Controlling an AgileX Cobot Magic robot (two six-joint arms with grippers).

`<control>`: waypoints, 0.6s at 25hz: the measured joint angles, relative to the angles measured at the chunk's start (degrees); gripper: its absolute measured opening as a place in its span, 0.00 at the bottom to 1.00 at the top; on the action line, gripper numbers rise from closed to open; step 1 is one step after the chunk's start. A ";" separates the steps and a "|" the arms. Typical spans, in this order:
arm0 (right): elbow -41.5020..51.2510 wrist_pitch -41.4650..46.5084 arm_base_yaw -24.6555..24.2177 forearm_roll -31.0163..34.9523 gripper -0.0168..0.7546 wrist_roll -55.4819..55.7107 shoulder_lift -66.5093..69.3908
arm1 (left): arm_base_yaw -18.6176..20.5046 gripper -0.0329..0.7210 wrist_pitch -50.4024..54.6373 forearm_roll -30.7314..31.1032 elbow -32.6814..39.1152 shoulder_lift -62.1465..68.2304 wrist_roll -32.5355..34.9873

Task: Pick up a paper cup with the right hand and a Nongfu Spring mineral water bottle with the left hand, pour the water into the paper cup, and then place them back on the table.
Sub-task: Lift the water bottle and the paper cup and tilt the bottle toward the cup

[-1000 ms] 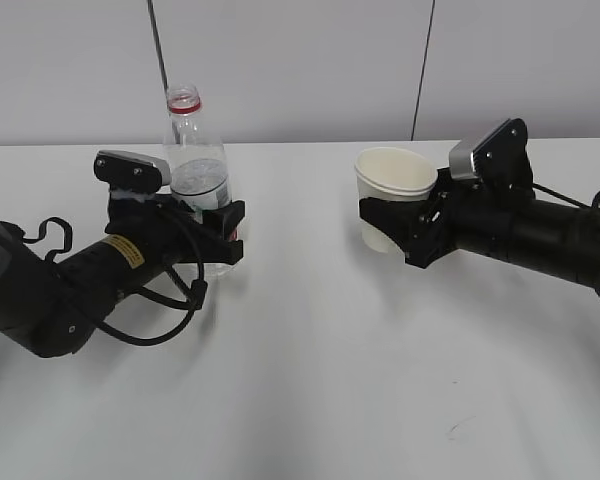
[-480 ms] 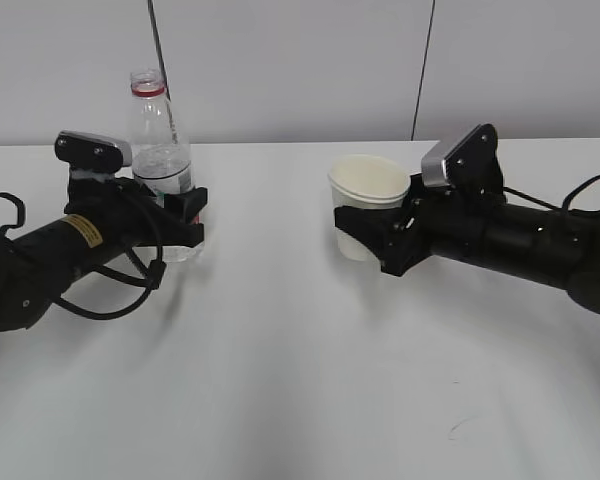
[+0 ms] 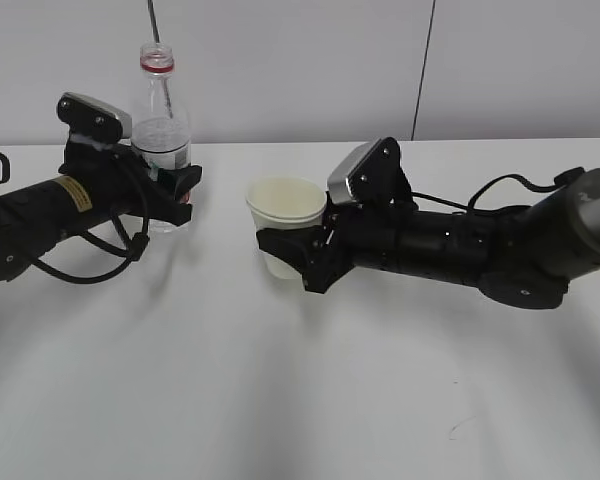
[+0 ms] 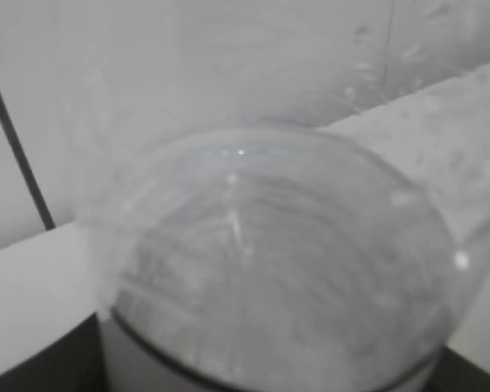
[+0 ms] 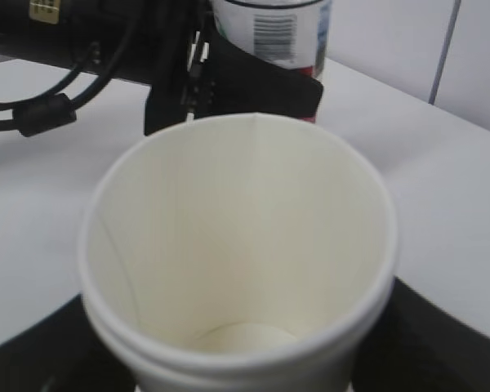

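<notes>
My left gripper is shut on the clear water bottle, which stands upright with its red neck ring and open mouth on top, at the back left of the white table. The bottle fills the left wrist view. My right gripper is shut on the cream-white paper cup, held upright near the table's middle. The cup looks empty in the right wrist view, where the bottle's label and the left arm show just behind it.
A grey wall with dark vertical seams runs behind the table. A small dark scratch mark lies at the front right of the tabletop. Looped black cables hang from the left arm.
My right arm has carried the cup leftward toward the table's middle and the bottle. My left arm has moved the bottle left and back, keeping it upright.
</notes>
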 joint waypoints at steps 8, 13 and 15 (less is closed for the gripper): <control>-5.29 0.23 1.06 -0.45 0.65 4.56 2.61 | 0.02 0.57 2.58 3.24 -5.30 0.00 7.98; -7.28 0.27 1.06 -1.14 0.65 4.97 4.20 | 0.02 0.57 2.75 3.31 -6.69 0.00 15.64; -7.78 0.27 1.06 -1.71 0.65 5.06 5.04 | 0.02 0.57 2.75 3.38 -6.74 0.00 19.91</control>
